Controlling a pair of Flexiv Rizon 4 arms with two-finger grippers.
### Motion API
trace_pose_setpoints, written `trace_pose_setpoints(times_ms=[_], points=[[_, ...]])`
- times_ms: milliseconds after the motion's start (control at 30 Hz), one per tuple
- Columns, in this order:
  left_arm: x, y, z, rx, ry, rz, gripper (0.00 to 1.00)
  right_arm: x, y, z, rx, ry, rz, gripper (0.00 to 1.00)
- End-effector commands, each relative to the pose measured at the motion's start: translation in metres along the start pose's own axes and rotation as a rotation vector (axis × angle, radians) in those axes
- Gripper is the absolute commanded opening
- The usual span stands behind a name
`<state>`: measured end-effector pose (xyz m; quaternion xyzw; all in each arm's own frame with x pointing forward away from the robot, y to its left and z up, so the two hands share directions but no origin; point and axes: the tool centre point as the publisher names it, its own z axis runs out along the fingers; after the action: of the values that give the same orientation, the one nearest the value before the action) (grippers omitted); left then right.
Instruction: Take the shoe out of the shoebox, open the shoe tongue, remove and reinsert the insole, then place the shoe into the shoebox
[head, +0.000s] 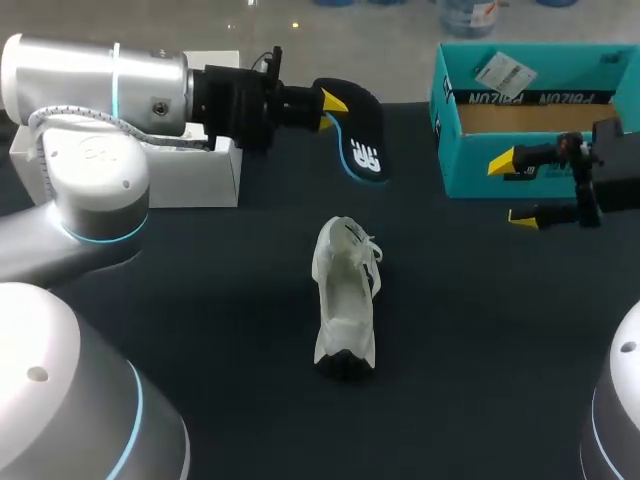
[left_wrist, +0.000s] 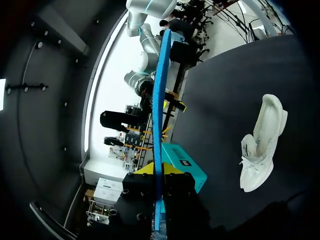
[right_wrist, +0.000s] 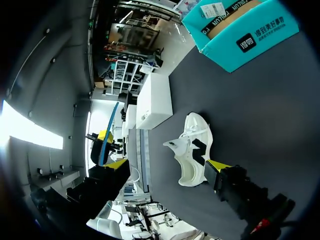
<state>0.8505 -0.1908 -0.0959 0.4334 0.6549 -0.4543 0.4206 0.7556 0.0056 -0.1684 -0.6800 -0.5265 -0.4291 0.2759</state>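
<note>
Status: shoe (head: 345, 300) sat out of the box, mid-surface (head: 200, 330), white with its dark end toward the near edge, laces loose at the far end. No claw touched it. Left claw (head: 328, 112) hung over the far side of the surface, well apart from the shoe, with both fingers clamped on the insole (head: 362, 135). The insole was black with a blue rim and stuck out past the yellow tips. In the left wrist view it ran edge-on as a blue strip (left_wrist: 159, 115) between the fingers. Right claw (head: 511, 188) was spread wide with nothing in it, just in front of the shoebox (head: 530, 170) front wall. From the right wrist view the shoe (right_wrist: 192, 150) lay ahead of that claw. The shoebox was teal and open-topped, with its lid flap standing up at the back, at the far right of the surface. A white box (head: 200, 175) stood at the far left, beside the left arm.
</note>
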Motion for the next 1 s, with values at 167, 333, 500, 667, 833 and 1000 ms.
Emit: trace_pose_setpoints(times_ms=[167, 333, 500, 667, 833, 1000], points=[[-0.001, -0.002, 0.000, -0.007, -0.009, -0.006, 0.00, -0.001, -0.009, -0.029, -0.052, -0.029, -0.039, 1.00], [-0.001, -0.003, -0.001, -0.005, -0.012, -0.009, 0.00, -0.007, 0.000, -0.030, -0.065, -0.024, -0.034, 1.00], [-0.001, -0.004, -0.002, -0.008, -0.016, -0.013, 0.00, -0.010, 0.010, -0.024, -0.040, -0.025, -0.023, 1.00], [-0.001, -0.007, -0.005, -0.007, -0.017, -0.019, 0.00, -0.013, 0.018, -0.021, -0.033, -0.024, -0.026, 1.00], [0.001, -0.010, -0.004, -0.017, -0.032, 0.000, 0.00, -0.012, 0.020, -0.020, -0.054, -0.054, -0.023, 1.00], [0.001, -0.010, -0.004, -0.017, -0.032, 0.000, 0.00, -0.012, 0.020, -0.020, -0.054, -0.054, -0.023, 1.00]])
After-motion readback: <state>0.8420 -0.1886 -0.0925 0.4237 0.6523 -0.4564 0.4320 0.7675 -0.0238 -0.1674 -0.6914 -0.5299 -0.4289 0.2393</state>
